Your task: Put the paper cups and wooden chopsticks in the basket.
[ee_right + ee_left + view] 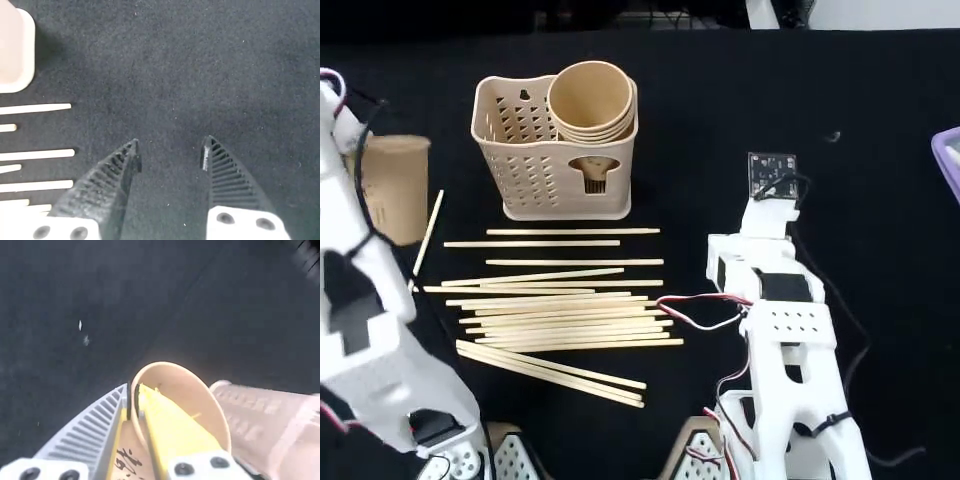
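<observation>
Wooden chopsticks (560, 310) lie loose on the black cloth (720, 120), at 6 o'clock of the basket (520, 190), which holds stacked paper cups (592, 100). We record the left gripper (132, 390) pinching the wall of a single paper cup (395, 190) at the basket's 9 o'clock. The right gripper (170, 152) stands spread over the cloth at the chopsticks' 3 o'clock.
</observation>
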`<state>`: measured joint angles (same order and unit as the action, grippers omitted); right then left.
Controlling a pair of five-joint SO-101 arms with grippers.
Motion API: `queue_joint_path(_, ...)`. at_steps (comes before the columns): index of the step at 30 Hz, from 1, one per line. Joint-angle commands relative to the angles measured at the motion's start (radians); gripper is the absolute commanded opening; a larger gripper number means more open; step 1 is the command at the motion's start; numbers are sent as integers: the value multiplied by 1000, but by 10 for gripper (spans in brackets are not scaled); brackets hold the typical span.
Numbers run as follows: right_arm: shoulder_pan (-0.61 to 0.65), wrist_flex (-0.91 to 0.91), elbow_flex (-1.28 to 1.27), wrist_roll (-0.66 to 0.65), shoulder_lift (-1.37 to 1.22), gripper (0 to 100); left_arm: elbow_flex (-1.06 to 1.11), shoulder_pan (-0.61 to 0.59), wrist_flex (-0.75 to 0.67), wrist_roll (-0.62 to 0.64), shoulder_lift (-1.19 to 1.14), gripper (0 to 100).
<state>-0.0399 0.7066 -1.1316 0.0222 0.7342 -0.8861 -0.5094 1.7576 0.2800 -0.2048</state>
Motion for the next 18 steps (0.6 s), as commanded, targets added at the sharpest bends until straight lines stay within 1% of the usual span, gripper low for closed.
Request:
queue_joint_path(1,-12,-20,4,9,31,198,-110,102,0,8,199,30)
queue_joint_path(4,-12,-20,4,9,31,198,-128,206,-35,135,253,30)
queue_joint_path(7,-17,-20,4,9,31,198,-128,306,-115,276,282,32)
queue_joint_path(9,-17,-20,2,9,31,198,-130,383,-187,339,285,33)
queue_joint_path(14,-17,-20,2,9,31,198,-120,541,-371,354,284,33)
queue_joint_path(18,-17,-20,2,9,31,198,-113,618,-442,354,278,33)
